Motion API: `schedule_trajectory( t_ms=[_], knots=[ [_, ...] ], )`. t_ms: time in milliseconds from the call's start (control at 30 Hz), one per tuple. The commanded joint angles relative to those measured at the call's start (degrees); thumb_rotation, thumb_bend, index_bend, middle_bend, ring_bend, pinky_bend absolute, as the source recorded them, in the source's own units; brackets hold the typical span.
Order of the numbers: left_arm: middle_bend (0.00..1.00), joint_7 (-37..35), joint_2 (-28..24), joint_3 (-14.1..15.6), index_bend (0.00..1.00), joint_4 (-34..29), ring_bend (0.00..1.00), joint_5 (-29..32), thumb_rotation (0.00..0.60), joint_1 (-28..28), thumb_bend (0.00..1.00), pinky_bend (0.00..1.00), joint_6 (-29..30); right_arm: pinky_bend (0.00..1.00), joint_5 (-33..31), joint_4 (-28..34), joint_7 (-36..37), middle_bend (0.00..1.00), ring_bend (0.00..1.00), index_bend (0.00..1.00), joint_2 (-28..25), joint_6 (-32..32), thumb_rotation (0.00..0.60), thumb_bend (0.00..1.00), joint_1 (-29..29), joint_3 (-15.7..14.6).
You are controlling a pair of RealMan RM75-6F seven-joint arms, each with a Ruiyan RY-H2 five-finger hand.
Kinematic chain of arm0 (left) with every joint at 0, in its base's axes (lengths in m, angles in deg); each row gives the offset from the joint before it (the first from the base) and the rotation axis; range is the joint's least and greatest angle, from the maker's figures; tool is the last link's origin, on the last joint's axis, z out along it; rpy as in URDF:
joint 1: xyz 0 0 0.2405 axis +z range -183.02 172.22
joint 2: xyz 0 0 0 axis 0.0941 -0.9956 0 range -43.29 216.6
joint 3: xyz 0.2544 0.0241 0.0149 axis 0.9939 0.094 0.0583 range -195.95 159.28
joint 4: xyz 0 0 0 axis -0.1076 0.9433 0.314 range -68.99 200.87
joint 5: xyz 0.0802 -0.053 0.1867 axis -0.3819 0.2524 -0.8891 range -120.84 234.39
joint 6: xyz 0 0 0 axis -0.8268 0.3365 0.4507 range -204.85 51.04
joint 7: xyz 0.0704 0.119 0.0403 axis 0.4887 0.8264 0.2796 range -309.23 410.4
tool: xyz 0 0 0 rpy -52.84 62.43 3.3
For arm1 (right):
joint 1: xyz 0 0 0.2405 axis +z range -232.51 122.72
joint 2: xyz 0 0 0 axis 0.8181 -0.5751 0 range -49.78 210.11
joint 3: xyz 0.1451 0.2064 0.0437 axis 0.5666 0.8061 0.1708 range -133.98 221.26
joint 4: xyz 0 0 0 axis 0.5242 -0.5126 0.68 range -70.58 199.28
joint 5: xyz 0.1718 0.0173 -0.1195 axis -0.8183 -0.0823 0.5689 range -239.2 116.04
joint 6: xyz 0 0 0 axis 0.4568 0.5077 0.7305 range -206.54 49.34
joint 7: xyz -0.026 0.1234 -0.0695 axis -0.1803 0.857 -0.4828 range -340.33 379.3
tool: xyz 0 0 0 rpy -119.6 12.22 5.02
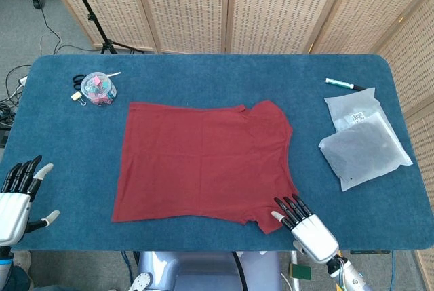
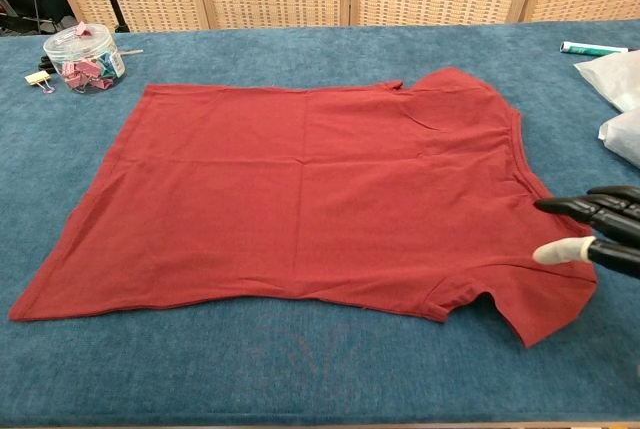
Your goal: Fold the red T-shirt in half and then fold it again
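The red T-shirt [image 1: 203, 162] lies flat on the blue table [image 1: 203, 77], hem to the left and neck to the right, also spread wide in the chest view [image 2: 310, 199]. My right hand [image 1: 304, 226] hovers at the near right sleeve with its fingers apart and holds nothing; in the chest view the right hand [image 2: 598, 232] enters from the right edge over the sleeve. My left hand [image 1: 17, 196] stays at the table's near left corner, fingers spread and empty, well clear of the shirt.
A clear jar of binder clips [image 1: 98, 89] stands at the far left, seen too in the chest view [image 2: 84, 57]. Two white plastic bags [image 1: 363, 138] and a marker [image 1: 344, 85] lie at the right. Wicker screens stand behind the table.
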Motion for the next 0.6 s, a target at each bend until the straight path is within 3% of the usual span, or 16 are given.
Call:
schedule_trajectory(
  t_ms=[33,300,600],
  knots=[
    [0.00,0.2,0.0,-0.1,0.00,0.0,0.00,0.4,0.600,-0.1,0.03,0.00,-0.4,0.00,-0.2,0.8,-1.6,0.00,0.00,0.19,0.8,1.2,0.600,0.00,0.8,0.3],
    [0.00,0.2,0.0,-0.6,0.00,-0.1,0.00,1.4,0.600,-0.4,0.03,0.00,-1.1,0.00,-1.0,5.0,-7.6,0.00,0.00,0.19,3.0,5.7,0.600,0.00,3.4,1.2],
    [0.00,0.2,0.0,-0.8,0.00,-0.1,0.00,2.0,0.600,-0.6,0.03,0.00,-1.6,0.00,-3.3,5.3,-11.8,0.00,0.00,0.19,5.3,8.3,0.600,0.00,5.0,2.7]
  ],
)
